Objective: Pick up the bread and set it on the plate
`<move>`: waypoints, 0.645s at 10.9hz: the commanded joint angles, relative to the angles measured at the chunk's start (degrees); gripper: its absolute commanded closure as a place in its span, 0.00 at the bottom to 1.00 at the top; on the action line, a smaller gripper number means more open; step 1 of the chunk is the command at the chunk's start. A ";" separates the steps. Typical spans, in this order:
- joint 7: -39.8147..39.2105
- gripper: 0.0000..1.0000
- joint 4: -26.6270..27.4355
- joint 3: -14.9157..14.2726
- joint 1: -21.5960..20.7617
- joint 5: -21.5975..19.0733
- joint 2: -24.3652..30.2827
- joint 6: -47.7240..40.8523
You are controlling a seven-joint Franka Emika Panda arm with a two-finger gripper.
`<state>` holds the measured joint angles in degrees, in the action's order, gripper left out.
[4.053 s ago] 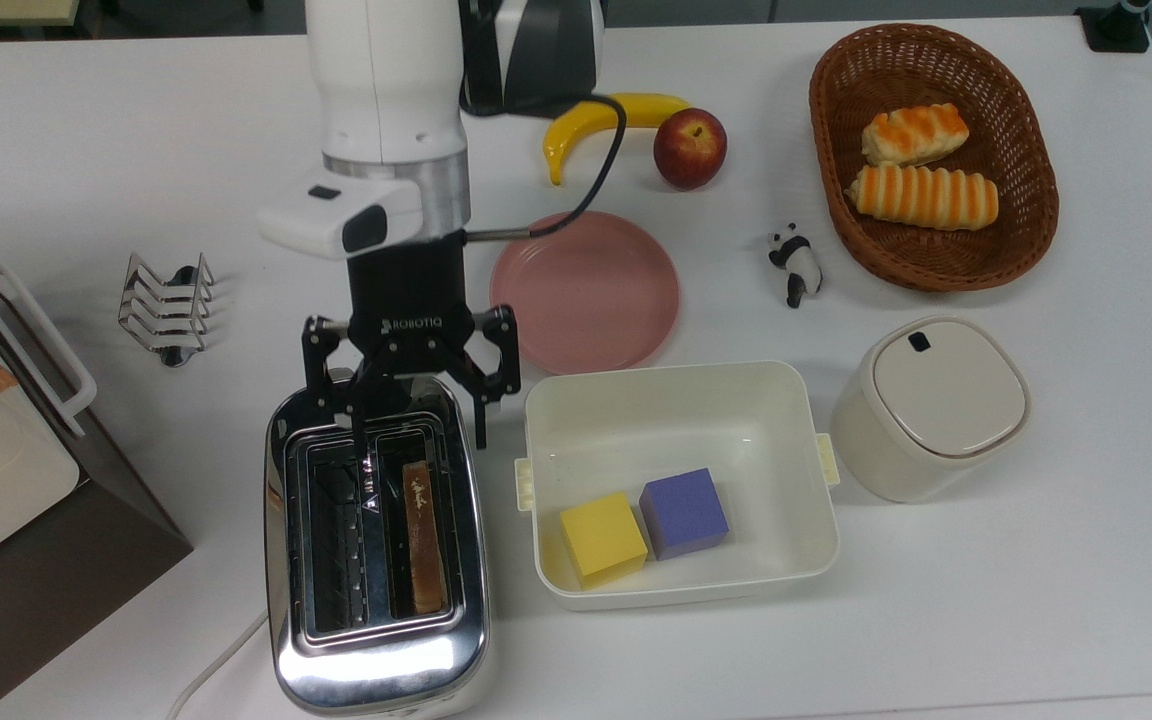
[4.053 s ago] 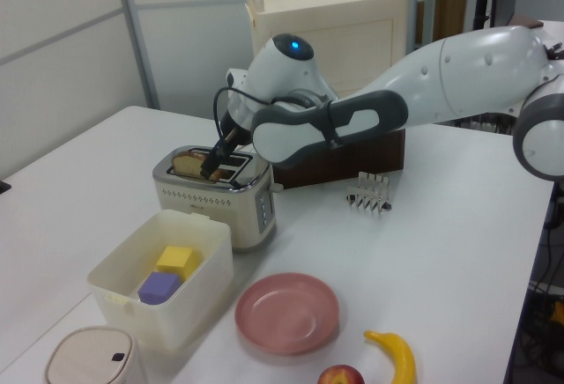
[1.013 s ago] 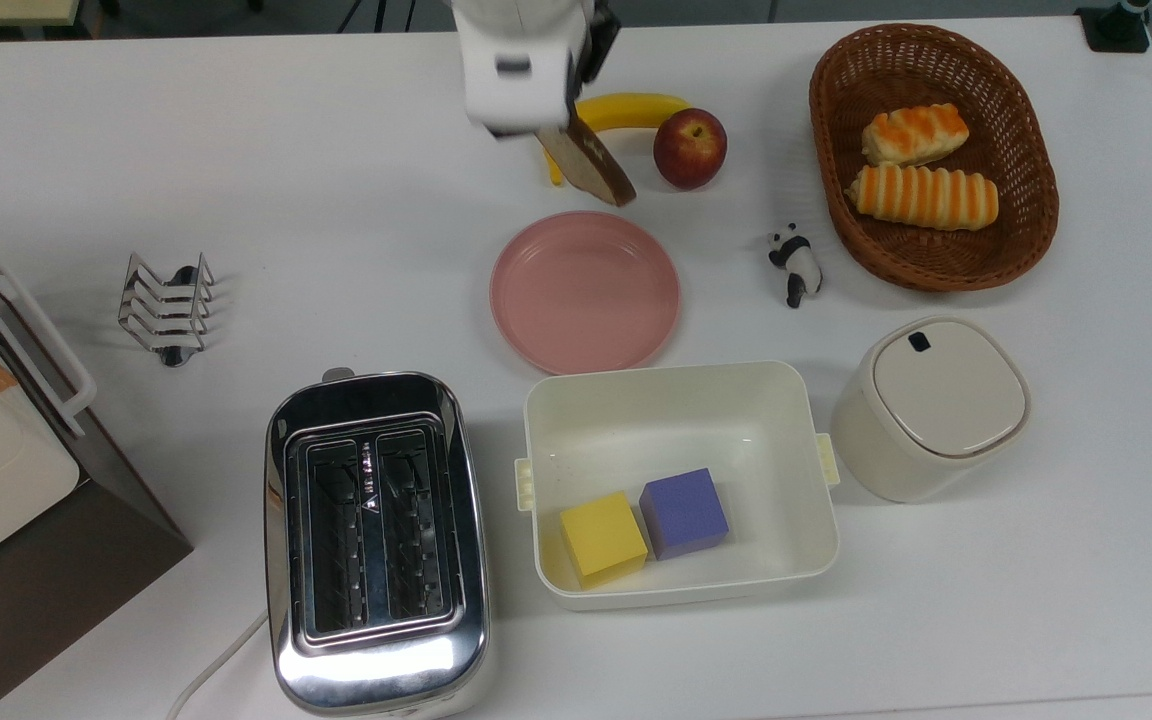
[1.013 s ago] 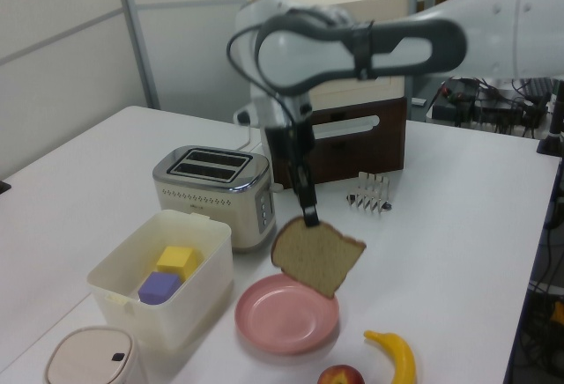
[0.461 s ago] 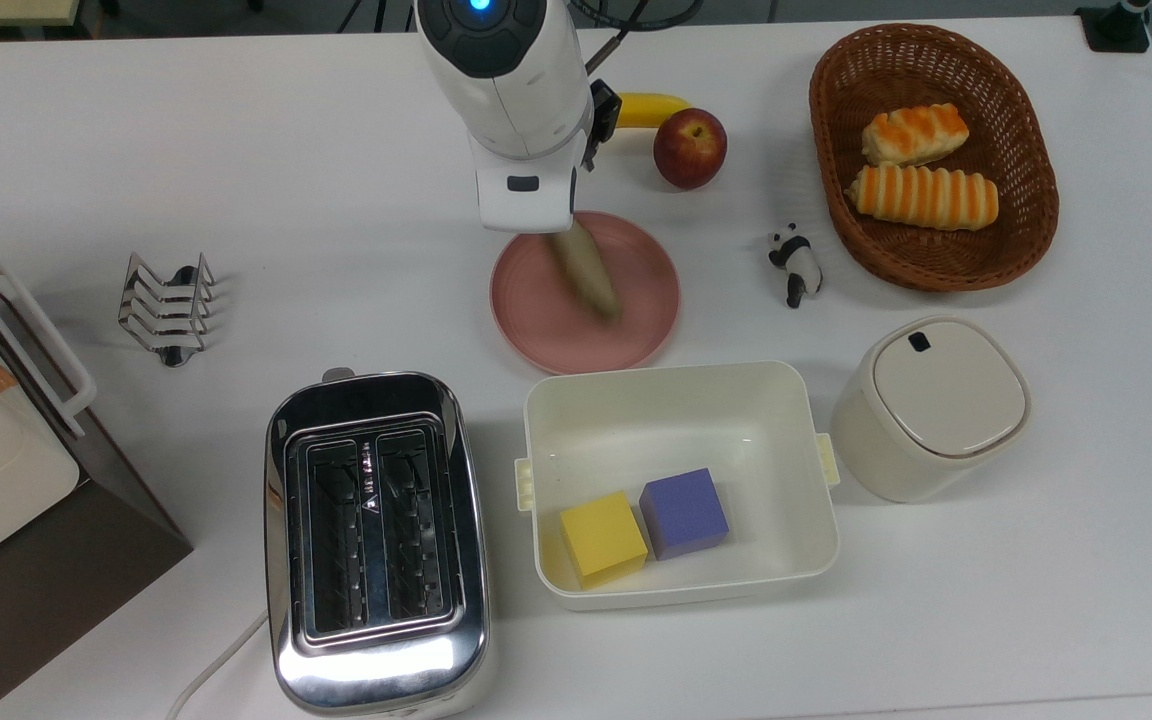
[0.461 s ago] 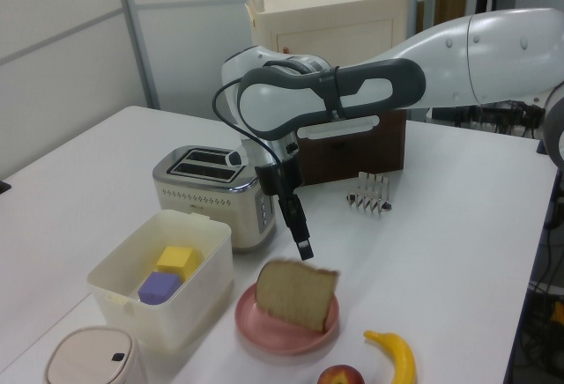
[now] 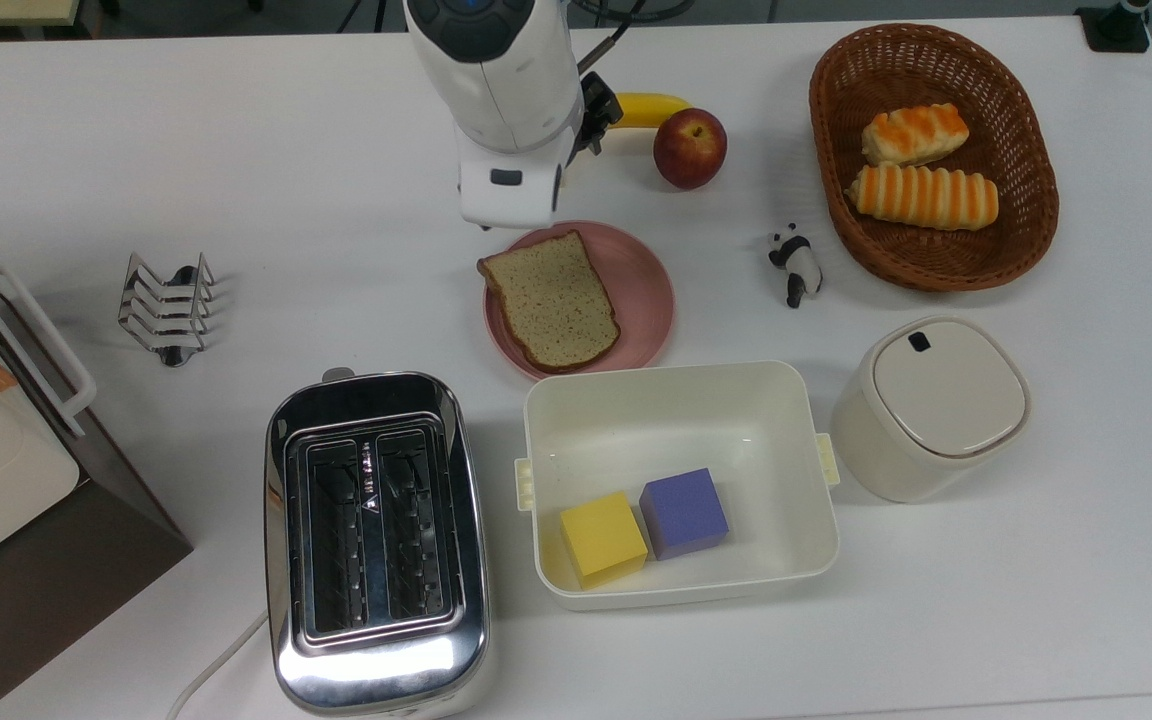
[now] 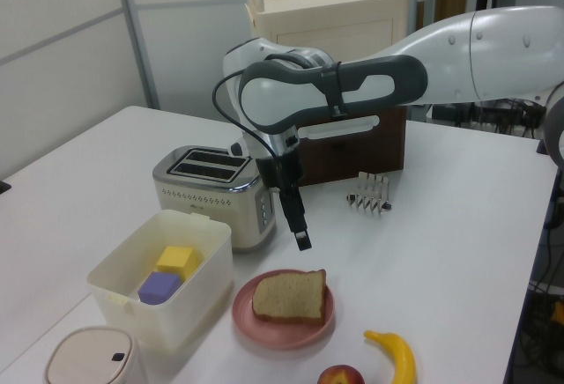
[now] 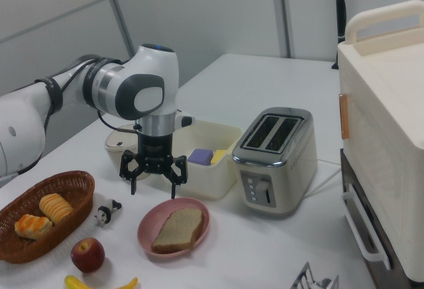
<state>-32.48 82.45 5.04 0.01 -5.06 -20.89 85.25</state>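
The bread [image 7: 550, 300] lies flat on the plate [image 7: 646, 275], face up, its crust at the plate's rim on the top view's left and its lower edge close to the rim nearest the tub [image 7: 681, 400]; in the left view [image 8: 288, 296] and the right view [image 9: 177, 229] it also rests wholly on the pink dish, nothing propping or tilting it. The jaws [image 9: 153, 177] hang above the plate, apart from the slice, spread wide and holding nothing, as the right view shows plainly. So the main work looks done: the slice is out of the toaster [image 7: 376, 540], whose two slots stand empty, and it sits where the task wants it. What is left, as far as I can judge, is only for the arm to lift clear without brushing the bread or nudging the plate. The slice overhangs little if at all, so it should stay put. The plate stands on the desk [image 7: 236, 150] between the tub and the apple [image 7: 689, 148], with the banana [image 7: 648, 105] just behind, and the panda figure [image 7: 794, 264] off to the top view's right.
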 commanded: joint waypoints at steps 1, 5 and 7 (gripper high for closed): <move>8.82 0.00 0.87 -0.91 0.16 1.90 5.22 -0.09; 22.96 0.00 0.96 -1.44 3.06 6.01 13.75 -2.81; 27.98 0.00 1.05 -1.52 4.46 9.44 16.22 -2.72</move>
<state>-10.79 81.26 3.82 3.53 0.93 -8.64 82.76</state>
